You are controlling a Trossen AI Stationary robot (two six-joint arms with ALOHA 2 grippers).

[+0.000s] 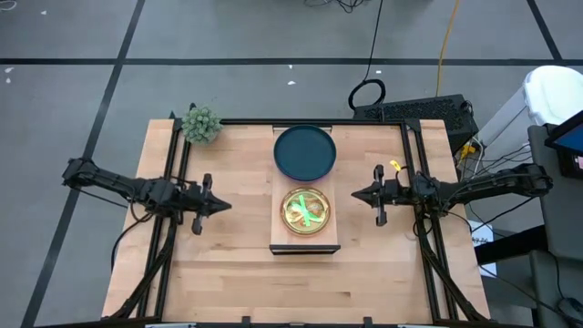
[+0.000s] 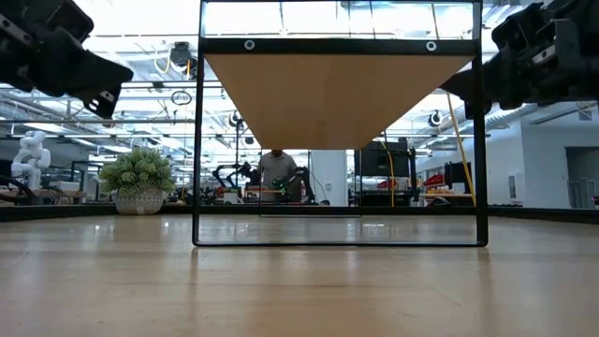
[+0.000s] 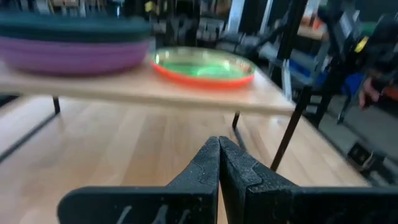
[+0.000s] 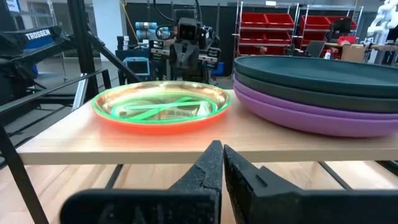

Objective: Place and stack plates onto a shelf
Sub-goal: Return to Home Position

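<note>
The light-wood shelf (image 1: 306,239) stands raised at the table's middle. On its far half sits a stack of large plates, dark teal on top (image 1: 305,151) with purple ones beneath (image 4: 311,115). On its near half rests a stack of small neon green and translucent orange-red plates (image 1: 306,211), bottoms flat on the plank. My left gripper (image 1: 226,205) hovers left of the shelf, shut and empty. My right gripper (image 1: 355,193) hovers right of the shelf, shut and empty. In the low view the shelf's underside (image 2: 337,94) shows from below.
A small green plant (image 1: 201,124) stands at the table's far left corner. Black frame rails run along both sides of the table (image 1: 173,182). Bare tabletop lies in front of the shelf (image 1: 301,282). A person stands in the room behind (image 2: 277,173).
</note>
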